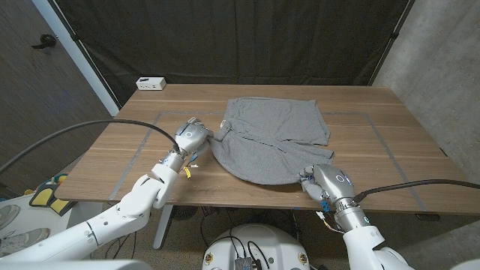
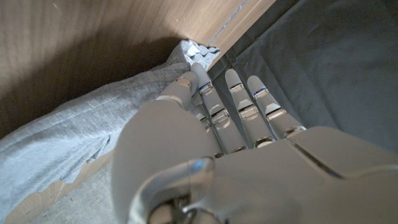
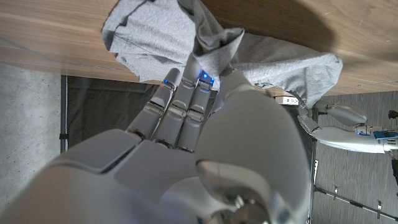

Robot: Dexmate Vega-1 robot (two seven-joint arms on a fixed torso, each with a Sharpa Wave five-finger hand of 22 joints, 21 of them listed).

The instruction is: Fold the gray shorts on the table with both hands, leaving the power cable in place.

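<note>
Wooden bench, shorts part-folded; left hand and right hand both pinch cloth; no readable writing.

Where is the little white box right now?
In the head view, the little white box sits at the table's far left corner, beyond the left hand and well apart from the gray shorts.

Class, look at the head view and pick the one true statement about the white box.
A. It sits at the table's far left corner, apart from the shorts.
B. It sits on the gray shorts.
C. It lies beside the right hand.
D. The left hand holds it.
A: the white box sits at the far left corner of the table, well clear of the gray shorts and both hands.
</note>
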